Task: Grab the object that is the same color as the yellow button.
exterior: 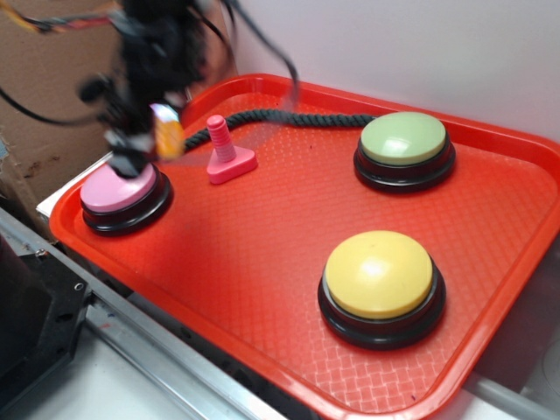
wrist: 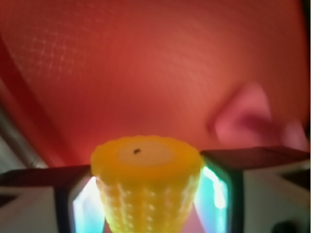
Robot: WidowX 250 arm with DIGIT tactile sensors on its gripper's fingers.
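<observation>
The small yellow corn-cob object (wrist: 148,187) fills the low middle of the wrist view, ribbed sides down, flat pale end up. My gripper (wrist: 148,196) is shut on it, one finger pressing each side. From the exterior view the gripper (exterior: 157,136) hangs blurred above the tray's left side, over the pink button, with the yellow object (exterior: 169,137) between its fingers, lifted off the tray. The yellow button (exterior: 380,274), a large dome on a black base, sits at the tray's front right, far from the gripper.
Everything sits in a red tray (exterior: 262,254). A pink dome button (exterior: 122,188) lies under the gripper, a pink screw-shaped toy (exterior: 227,156) just right of it, a pale green button (exterior: 404,140) at the back right, and a dark rope (exterior: 289,116) along the back rim.
</observation>
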